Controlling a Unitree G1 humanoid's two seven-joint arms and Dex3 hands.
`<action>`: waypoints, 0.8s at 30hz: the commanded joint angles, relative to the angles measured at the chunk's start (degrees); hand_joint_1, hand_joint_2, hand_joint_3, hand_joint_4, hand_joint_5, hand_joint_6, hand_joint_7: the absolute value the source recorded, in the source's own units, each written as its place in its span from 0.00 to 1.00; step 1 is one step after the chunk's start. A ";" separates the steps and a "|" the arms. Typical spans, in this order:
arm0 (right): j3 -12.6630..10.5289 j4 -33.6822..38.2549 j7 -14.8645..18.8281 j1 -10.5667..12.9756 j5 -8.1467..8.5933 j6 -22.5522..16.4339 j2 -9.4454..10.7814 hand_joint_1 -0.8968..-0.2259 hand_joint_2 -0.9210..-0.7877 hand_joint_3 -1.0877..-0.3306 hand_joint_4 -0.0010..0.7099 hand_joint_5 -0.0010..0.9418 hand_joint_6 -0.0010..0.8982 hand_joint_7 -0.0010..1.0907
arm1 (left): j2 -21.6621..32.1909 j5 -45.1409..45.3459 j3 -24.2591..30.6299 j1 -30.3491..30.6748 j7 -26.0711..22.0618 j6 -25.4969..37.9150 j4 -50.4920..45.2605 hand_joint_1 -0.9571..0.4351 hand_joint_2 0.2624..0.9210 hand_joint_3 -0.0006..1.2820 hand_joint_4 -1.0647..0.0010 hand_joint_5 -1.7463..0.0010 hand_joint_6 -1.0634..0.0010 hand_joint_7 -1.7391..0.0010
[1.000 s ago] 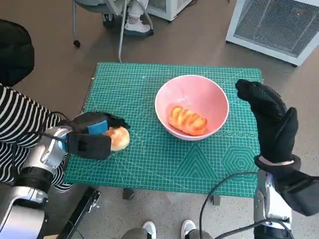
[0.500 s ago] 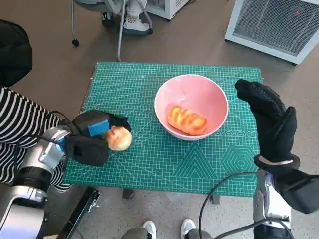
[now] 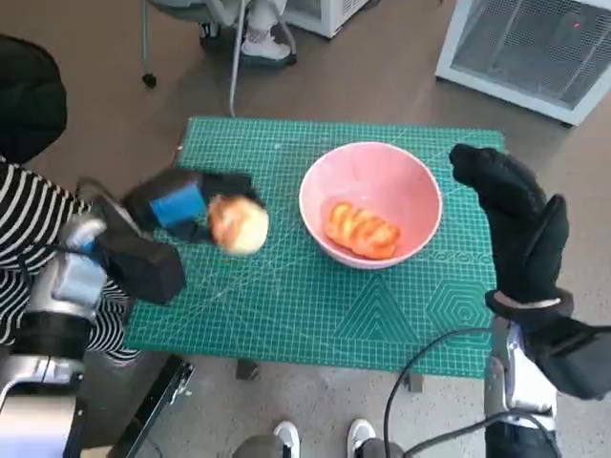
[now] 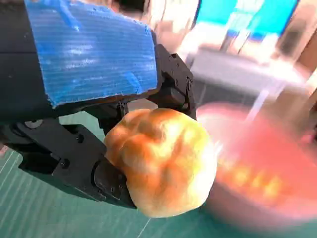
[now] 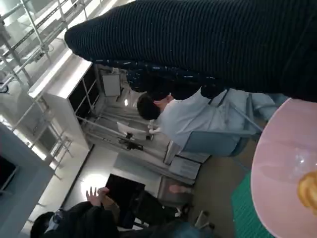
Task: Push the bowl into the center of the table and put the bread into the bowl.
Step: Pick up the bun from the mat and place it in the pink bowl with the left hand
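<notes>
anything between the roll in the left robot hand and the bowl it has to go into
Nothing visible does. The left robot hand holds the round roll above the green mat, beside the pink bowl, with only bare mat between them. A twisted bread already lies in the bowl, leaving room beside it. The right robot hand stands on the bowl's far side.

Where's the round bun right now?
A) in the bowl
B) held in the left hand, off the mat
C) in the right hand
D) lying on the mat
B: the left hand grips the bun short of the bowl; the left wrist view shows it lifted off the mat.
</notes>
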 commanded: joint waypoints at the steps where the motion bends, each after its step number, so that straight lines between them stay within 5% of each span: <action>1: 0.11 1.75 0.28 -0.14 0.31 0.01 0.19 0.17 0.00 0.41 0.26 0.00 0.07 0.48 | -4.78 -0.26 0.35 -3.85 2.12 3.05 -5.01 0.69 0.99 0.02 0.25 0.40 0.39 0.34; 9: 0.63 3.10 0.36 -0.77 0.08 -0.88 0.82 0.17 0.00 0.41 0.26 0.00 0.07 0.48 | -12.47 5.76 -3.08 -10.53 9.03 2.71 -0.42 0.69 0.96 0.01 0.19 0.46 0.34 0.36; 24: 0.57 3.45 0.71 -0.63 0.56 -1.98 0.63 0.17 0.00 0.41 0.26 0.00 0.07 0.48 | -21.82 17.25 -12.90 -22.69 16.91 0.12 20.92 0.69 0.99 0.01 0.22 0.43 0.39 0.33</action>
